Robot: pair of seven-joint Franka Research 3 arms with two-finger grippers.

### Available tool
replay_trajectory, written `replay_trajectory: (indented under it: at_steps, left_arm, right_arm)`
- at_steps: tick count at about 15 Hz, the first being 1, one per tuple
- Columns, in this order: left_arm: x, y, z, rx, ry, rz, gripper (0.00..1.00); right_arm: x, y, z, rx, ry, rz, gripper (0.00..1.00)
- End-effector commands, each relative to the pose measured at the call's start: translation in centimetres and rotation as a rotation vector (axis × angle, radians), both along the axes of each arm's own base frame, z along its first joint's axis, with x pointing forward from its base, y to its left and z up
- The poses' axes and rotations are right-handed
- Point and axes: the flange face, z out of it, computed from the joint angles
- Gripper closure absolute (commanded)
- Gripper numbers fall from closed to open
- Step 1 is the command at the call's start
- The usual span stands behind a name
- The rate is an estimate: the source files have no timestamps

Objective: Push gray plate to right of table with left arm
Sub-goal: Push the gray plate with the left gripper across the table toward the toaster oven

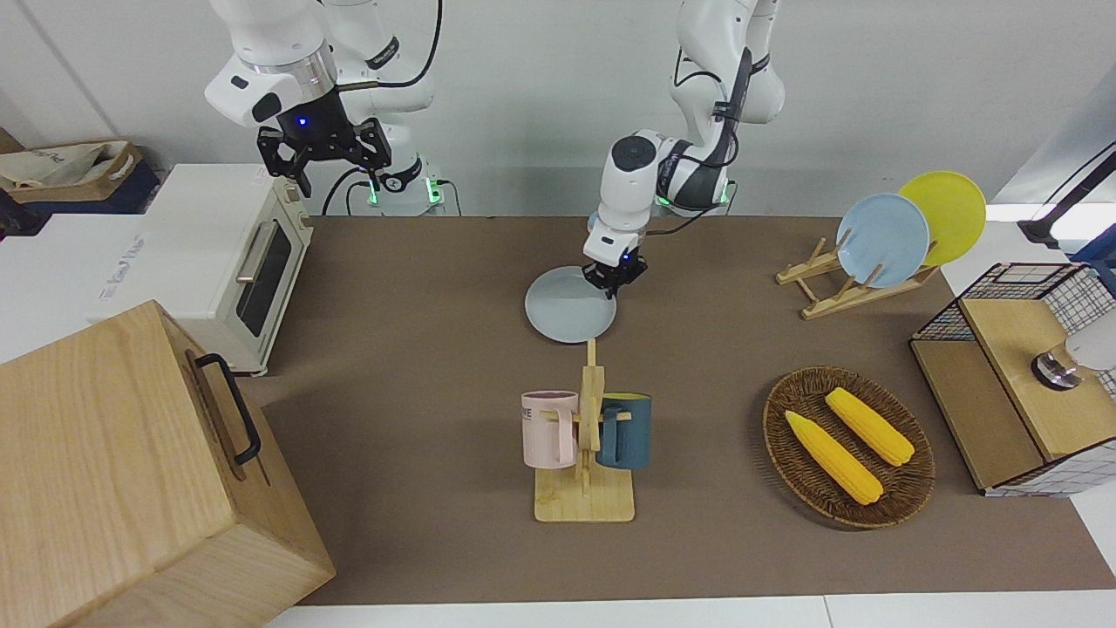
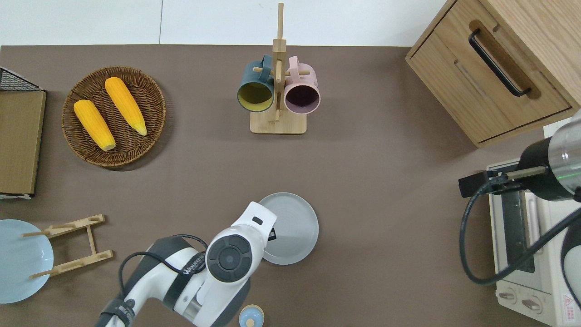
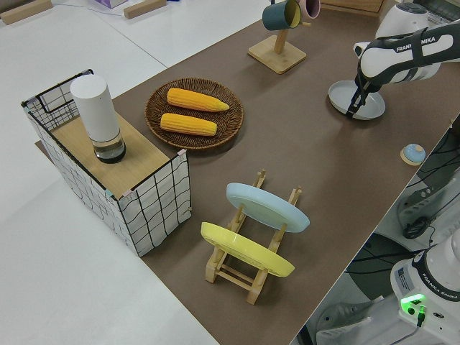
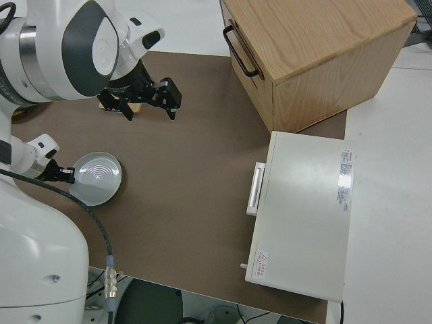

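The surface (image 1: 418,366), a wide brown-covered tabletop with white edges, carries everything here. At the right arm's end stand a wooden drawer cabinet (image 1: 131,471) and a white toaster oven (image 1: 235,262); at the left arm's end are a wire-sided box (image 1: 1020,384), a wicker basket (image 1: 850,449) with two corn cobs, and a wooden dish rack (image 1: 850,279) holding a sky-blue and a yellow plate. A mug rack (image 1: 586,436) stands mid-length near the edge farthest from the robots.

The left arm (image 1: 689,131) reaches down over the middle of the surface. The right arm is parked.

The gray plate (image 1: 567,305) lies flat about midway along the surface's length, nearer the robots' edge than the mug rack is, and well apart from the toaster oven.

The left tool (image 1: 615,277) is down at the plate's rim, on the rim's side toward the left arm's end of the surface and slightly toward the robots. Its fingers are closed; I cannot tell whether they touch the rim or only stand just beside it.

That placement is what matters: the plate lies from the tool toward the right arm's end, so a straight sweep that way would probably carry the plate along over open cover toward the toaster oven. Because the tool sits slightly toward the robots from the plate's centre, the plate may drift toward the mug rack as it slides.
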Motion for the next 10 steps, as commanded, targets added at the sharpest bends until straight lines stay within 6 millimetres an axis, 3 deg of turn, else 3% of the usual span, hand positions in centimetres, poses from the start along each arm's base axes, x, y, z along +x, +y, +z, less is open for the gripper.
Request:
replay_trajectory:
  at_steps: [1, 10]
  left_arm:
    - [-2.3, -4.6, -0.3, 0.024, 0.02, 0.051, 1.0]
    - [-5.0, -16.5, -1.0, 0.054, 0.067, 0.198, 1.0]
  right_arm:
    - [-0.2, -0.2, 0.4, 0.009, 0.005, -0.006, 0.017]
    - [-0.3, -0.2, 0.4, 0.009, 0.007, -0.006, 0.017]
